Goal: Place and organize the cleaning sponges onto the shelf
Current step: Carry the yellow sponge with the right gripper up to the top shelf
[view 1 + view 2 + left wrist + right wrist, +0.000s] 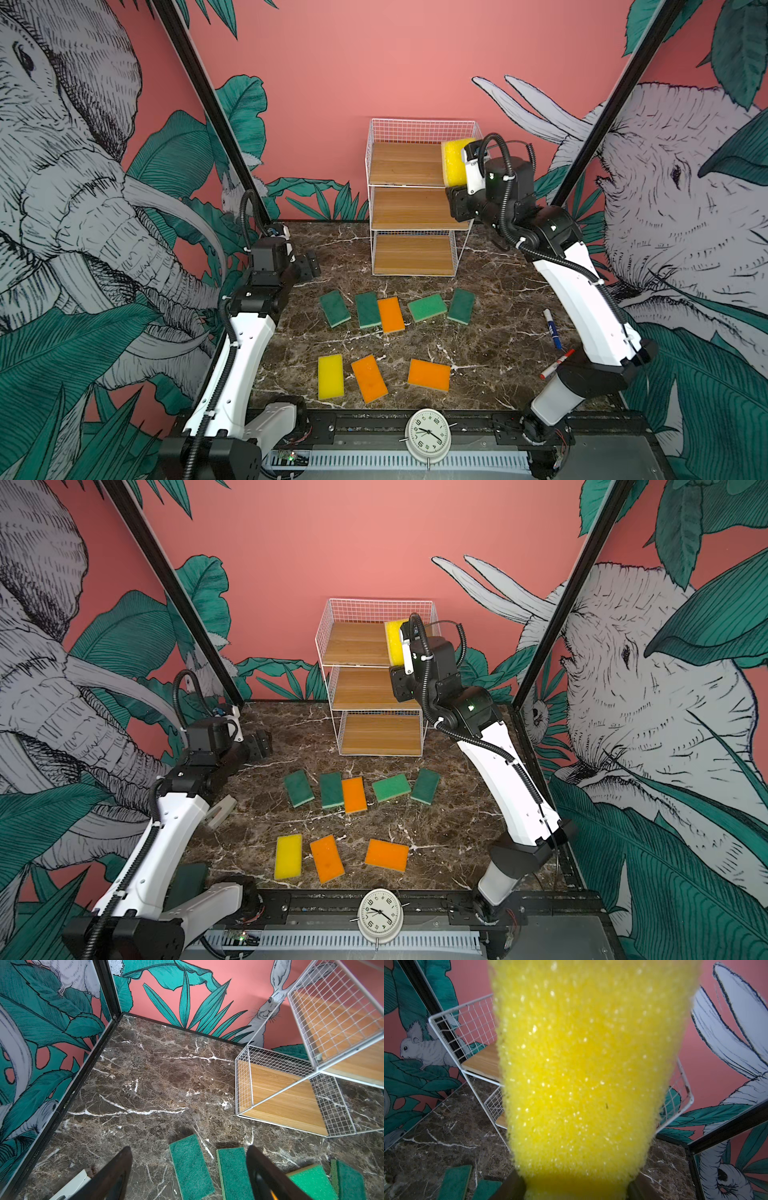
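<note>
My right gripper point(459, 178) is shut on a yellow sponge point(453, 162), which I hold in the air, in front of and above the right end of the top board of the shelf point(409, 166). In the right wrist view this sponge point(581, 1064) fills the middle, with the dark fingers pressed on both its sides. On the marble lie several green sponges point(335, 308), three orange ones point(390, 314) and another yellow sponge point(330, 377). At the back left my left gripper point(305, 266) hangs open and empty, high above the table. Two green sponges point(191, 1165) show between its fingers in the left wrist view.
A blue marker point(552, 328) and a red-and-white marker point(557, 364) lie at the table's right edge, beside my right arm. A white clock point(428, 434) stands on the front rail. Printed walls close in the back and both sides.
</note>
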Robot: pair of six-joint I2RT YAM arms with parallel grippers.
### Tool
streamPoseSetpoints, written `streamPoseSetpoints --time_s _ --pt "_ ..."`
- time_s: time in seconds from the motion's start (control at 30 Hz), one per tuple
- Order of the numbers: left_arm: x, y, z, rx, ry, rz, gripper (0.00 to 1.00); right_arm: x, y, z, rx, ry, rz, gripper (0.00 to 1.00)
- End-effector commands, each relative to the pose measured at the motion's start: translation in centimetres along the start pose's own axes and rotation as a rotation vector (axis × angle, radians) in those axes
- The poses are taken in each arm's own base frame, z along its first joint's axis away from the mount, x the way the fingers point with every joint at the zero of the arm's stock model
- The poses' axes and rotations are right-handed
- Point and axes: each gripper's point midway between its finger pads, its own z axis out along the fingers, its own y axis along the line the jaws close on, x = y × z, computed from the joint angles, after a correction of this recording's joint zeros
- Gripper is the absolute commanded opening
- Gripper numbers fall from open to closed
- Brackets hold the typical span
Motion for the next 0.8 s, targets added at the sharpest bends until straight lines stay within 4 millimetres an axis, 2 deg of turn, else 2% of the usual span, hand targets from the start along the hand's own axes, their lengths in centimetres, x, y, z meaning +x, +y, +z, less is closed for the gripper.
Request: streamPoseSetpoints --time_s 0.0,0.33,0.77 --pt "-1.3 -0.2 -0.8 -0.004 -0.032 -0.011 0.87 -1.9 0.1 0.9 -0.018 -0.062 0.011 0.61" --pt "-1.3 -0.6 0.0 0.018 -0.026 -0.028 0.86 -3.3 -2.7 3.5 0.084 -0.125 0.09 0.61" --pt "-0.7 -0.6 0.7 0.02 -0.014 -0.035 0.86 -2.5 -3.4 6.4 0.148 -0.118 0.079 0.63"
